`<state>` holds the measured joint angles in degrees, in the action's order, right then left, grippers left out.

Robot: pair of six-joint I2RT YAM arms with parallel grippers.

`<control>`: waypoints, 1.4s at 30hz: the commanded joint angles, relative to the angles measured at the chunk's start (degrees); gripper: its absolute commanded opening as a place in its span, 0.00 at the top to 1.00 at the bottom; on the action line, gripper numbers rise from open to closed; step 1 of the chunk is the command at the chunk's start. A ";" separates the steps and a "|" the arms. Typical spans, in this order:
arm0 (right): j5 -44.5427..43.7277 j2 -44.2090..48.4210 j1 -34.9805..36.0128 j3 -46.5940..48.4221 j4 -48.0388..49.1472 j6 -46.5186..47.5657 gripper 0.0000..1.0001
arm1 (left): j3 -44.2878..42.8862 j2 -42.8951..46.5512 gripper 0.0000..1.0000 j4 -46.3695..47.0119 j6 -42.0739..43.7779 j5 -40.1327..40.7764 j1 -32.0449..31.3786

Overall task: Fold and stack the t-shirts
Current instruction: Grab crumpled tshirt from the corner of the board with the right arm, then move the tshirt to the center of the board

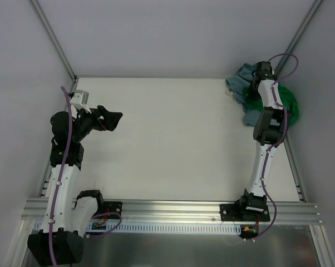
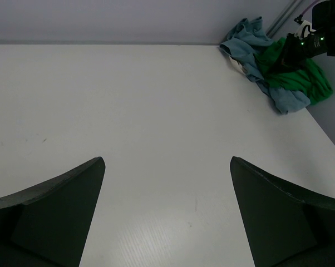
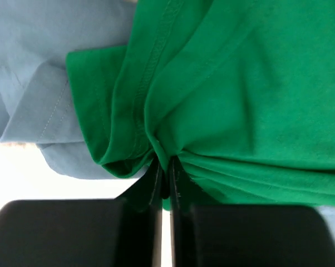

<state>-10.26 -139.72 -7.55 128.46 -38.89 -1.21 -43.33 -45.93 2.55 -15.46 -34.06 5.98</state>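
- The green t-shirt (image 3: 240, 83) lies crumpled in the far right corner of the bench (image 1: 173, 139), unfolded.
- The blue-grey t-shirt (image 3: 34, 44) is bunched in the same heap. It touches the green t-shirt and partly lies under it, and it extends further toward the far edge and the bench centre.
- The right hand (image 3: 164, 167) is down on the heap with its fingers pressed together. They pinch a gathered fold of the green t-shirt near a stitched hem, and creases radiate from the pinch point.
- The left hand (image 1: 111, 118) sits above the left side of the bench, well apart from both shirts. Its fingers are spread wide, holding nothing, and point across the bench toward the heap.
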 commanded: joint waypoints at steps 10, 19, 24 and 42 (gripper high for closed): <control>7.16 12.61 1.57 -6.03 8.57 -3.70 1.00 | 0.62 -0.65 0.01 5.27 -2.03 -5.04 2.46; 13.51 22.73 6.75 -3.04 3.04 -5.03 0.99 | 0.97 -0.74 0.01 5.80 -2.12 -5.22 2.72; 16.85 31.32 14.83 -8.65 0.49 -3.63 0.99 | 1.23 -0.65 0.01 5.89 -2.20 -5.22 2.64; 30.12 27.32 44.54 -9.20 -3.47 -6.52 1.00 | 1.50 -1.09 0.01 5.98 -2.29 -4.96 2.55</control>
<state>14.33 -108.22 33.15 115.98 -42.37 -6.07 -42.22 -46.85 5.39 -17.19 -37.50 7.99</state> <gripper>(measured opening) 0.033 0.988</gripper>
